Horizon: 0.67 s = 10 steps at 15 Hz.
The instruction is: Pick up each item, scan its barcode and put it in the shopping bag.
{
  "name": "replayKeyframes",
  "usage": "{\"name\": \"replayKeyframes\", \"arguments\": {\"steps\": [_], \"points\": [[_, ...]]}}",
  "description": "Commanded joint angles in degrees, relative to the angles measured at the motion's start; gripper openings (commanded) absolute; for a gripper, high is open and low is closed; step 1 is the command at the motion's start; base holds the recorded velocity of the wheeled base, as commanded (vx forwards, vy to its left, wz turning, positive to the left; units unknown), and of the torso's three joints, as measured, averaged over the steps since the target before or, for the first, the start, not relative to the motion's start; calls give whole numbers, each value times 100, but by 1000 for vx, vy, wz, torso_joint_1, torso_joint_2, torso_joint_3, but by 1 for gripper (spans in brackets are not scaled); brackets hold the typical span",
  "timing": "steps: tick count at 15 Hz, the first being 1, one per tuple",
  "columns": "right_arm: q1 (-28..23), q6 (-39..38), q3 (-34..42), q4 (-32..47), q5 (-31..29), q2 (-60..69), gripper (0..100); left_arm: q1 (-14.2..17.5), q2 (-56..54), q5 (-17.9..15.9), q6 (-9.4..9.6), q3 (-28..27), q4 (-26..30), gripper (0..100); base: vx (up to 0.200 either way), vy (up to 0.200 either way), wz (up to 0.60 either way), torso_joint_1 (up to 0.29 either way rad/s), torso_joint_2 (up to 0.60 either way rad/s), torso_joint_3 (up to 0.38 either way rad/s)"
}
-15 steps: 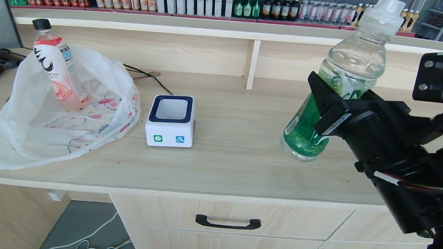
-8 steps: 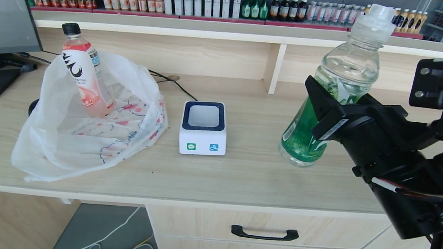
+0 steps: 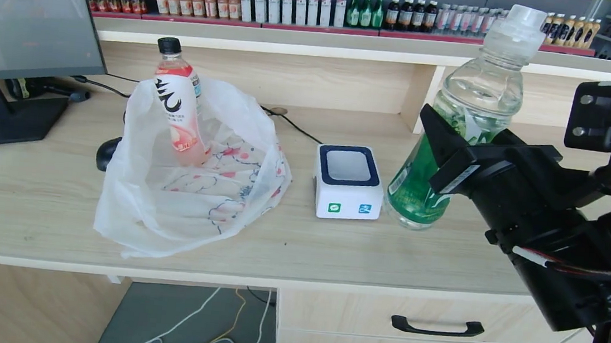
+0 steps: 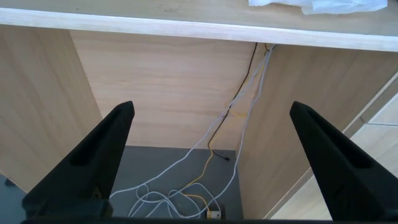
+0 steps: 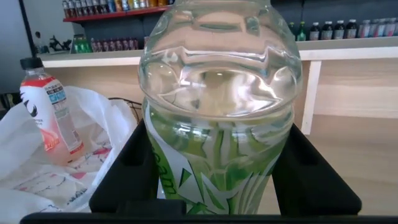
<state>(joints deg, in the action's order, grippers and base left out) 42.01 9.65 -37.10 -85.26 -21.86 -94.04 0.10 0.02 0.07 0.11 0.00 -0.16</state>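
- The right gripper point(image 5: 219, 149) is clamped around the middle of a green-labelled water bottle point(image 3: 421, 182), holding it upright with its base close over the counter point(image 3: 28, 195).
- A white scanner point(image 3: 347, 182) sits just beside the held bottle, on the gripper's left.
- Farther left of the gripper, the shopping bag point(image 3: 197, 194) lies open with a pink drink bottle point(image 3: 178, 103) leaning inside.
- The left gripper point(image 4: 211, 109) hangs below the counter edge, fingers spread wide and empty, above floor cables point(image 4: 186, 193).
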Motion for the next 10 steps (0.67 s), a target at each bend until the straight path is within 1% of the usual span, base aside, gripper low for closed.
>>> {"name": "replayKeyframes", "arguments": {"steps": [1, 5, 6, 7, 9, 10], "points": [[18, 1, -61, 36, 6, 35, 0, -1, -2, 1, -2, 0, -2, 100, 0, 200, 0, 7, -2, -2], [18, 195, -237, 45, 15, 8, 0, -1, -2, 1, 7, 0, -2, 100, 0, 0, 0, 0, 0, 0], [18, 344, -316, 53, 41, -9, 0, -1, -2, 1, 7, 0, -2, 100, 0, 0, 0, 0, 0, 0], [9, 529, -544, 62, 41, -44, 0, -1, -2, 1, 7, 0, -2, 100, 0, 0, 0, 0, 0, 0], [9, 660, -949, 62, 32, -194, 0, -1, -2, 1, 7, 0, -2, 100, 0, 0, 0, 0, 0, 0], [9, 994, -1291, 106, 41, -326, 0, -1, -2, 1, 7, 0, -2, 100, 0, 0, 0, 0, 0, 0]]}}
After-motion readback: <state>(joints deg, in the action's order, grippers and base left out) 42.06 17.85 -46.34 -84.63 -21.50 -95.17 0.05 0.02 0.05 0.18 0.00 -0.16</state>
